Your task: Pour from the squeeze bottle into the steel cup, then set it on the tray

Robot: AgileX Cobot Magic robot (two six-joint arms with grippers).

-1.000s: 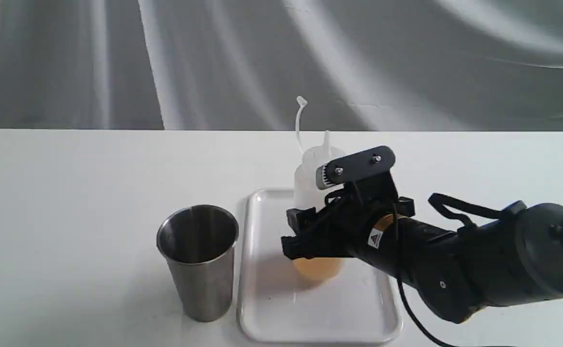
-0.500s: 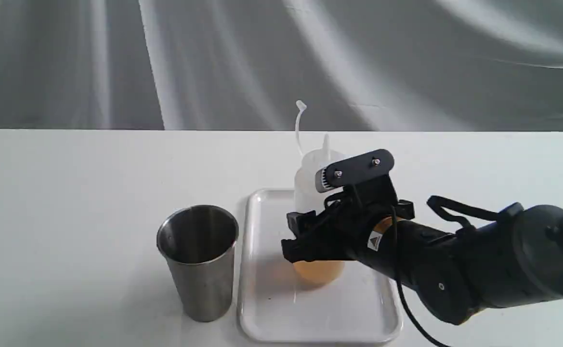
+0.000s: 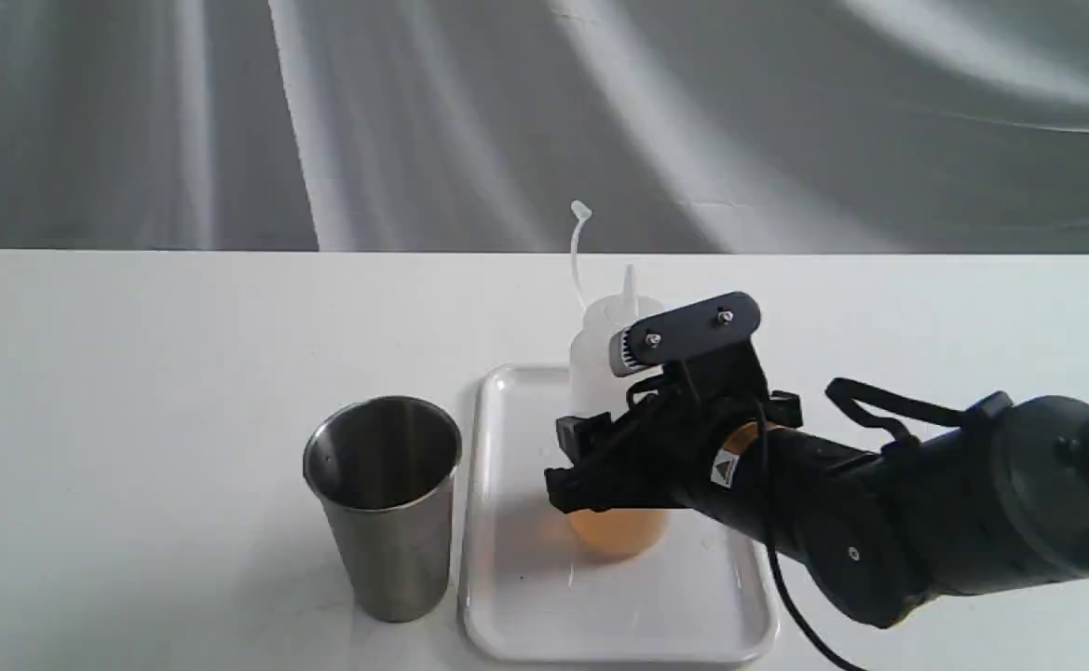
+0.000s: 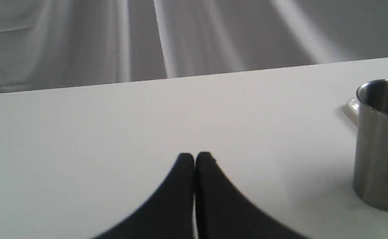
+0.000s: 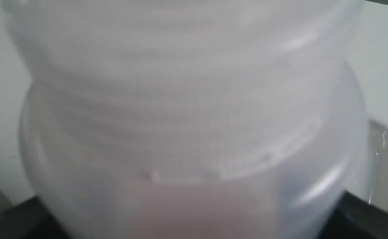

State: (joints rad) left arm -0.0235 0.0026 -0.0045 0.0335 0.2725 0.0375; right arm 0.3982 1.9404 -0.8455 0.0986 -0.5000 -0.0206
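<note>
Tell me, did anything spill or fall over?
No, nothing looks wrong. The squeeze bottle stands straight over the tray, held in the right jaws, with amber liquid at its bottom. The steel cup stands upright beside the tray. No puddles show on the tray or the table.

Exterior: raised, facing backdrop (image 3: pixel 507 121). Left wrist: low over table (image 4: pixel 81 132), shares steel cup (image 4: pixel 378 146). Right wrist: close on squeeze bottle (image 5: pixel 194 116).

Blurred squeeze bottle (image 5: pixel 194 116), right wrist view
</note>
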